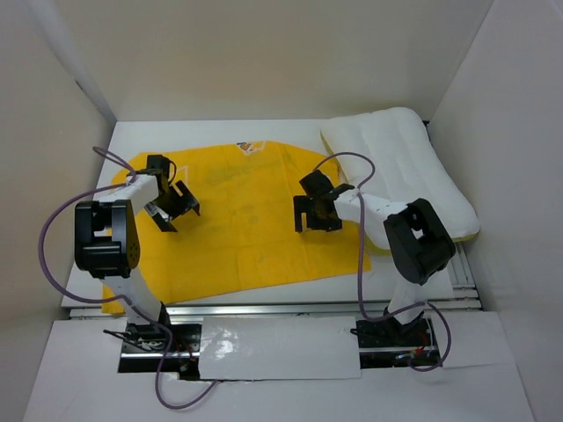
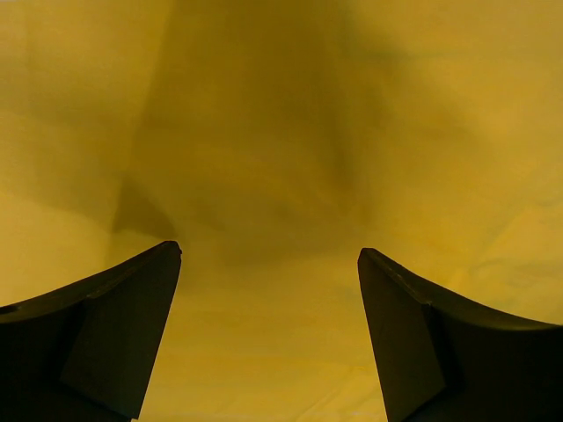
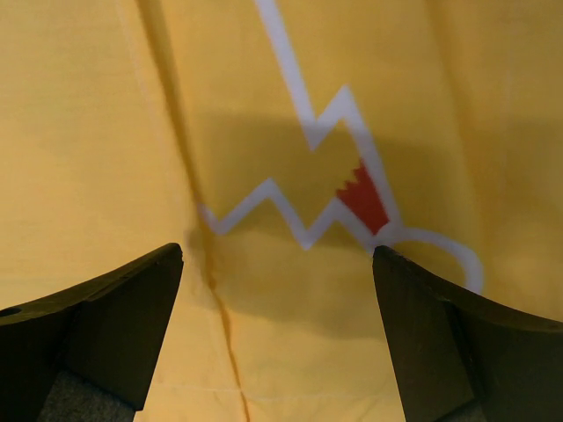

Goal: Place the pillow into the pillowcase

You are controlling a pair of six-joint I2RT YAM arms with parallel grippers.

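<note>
Both my left tool (image 2: pixel 268 253) and right tool (image 3: pixel 277 253) hang released over the pillowcase (image 1: pixel 237 237). Risk: pinching both flat layers together, sealing the opening against the pillow (image 1: pixel 405 167).

Pale table (image 1: pixel 198 134): pillowcase (image 1: pixel 242 233), pillow (image 1: pixel 405 167) (perhaps touching)

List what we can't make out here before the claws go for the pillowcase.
Pillowcase opening: top view, no edge shows a gap, so the open side is unknown.
Its left edge: top view, partly under the left arm.
Label at the far edge: top view, too small to read.
Pillow, near end: top view, behind the right arm.
Wrist views: only fabric between the left claw and right claw; tip contact unclear.
</note>
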